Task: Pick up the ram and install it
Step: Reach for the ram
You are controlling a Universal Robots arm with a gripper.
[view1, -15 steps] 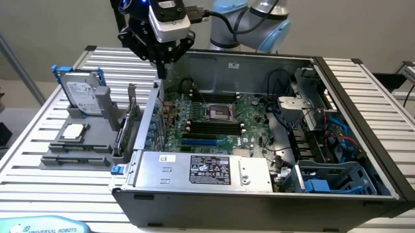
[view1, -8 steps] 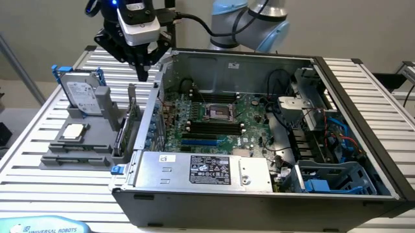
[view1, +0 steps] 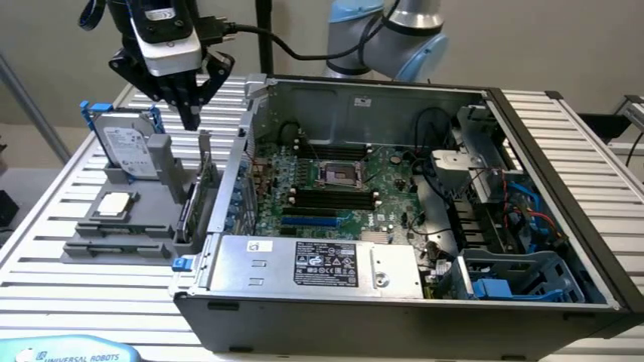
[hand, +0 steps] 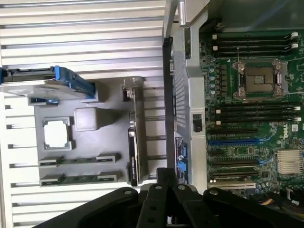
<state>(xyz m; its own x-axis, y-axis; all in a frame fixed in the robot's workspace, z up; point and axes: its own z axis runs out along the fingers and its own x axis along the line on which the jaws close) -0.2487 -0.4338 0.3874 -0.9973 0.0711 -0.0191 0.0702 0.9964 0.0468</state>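
Two ram sticks lie flat in the slots of a grey parts holder; the greener ram stick shows best in the wrist view, with a second beside it. In the exterior view the ram lies at the holder's near end. My gripper hangs high above the holder's far side, close to the case's wall, fingers pointing down, shut and holding nothing. The shut fingertips also appear in the wrist view. The motherboard lies in the open case, with long black slots beside its socket.
On the holder also stand a silver hard drive in a blue frame, a processor chip and an upright green expansion card. The case wall separates the holder from the motherboard. A power supply and cables crowd the case.
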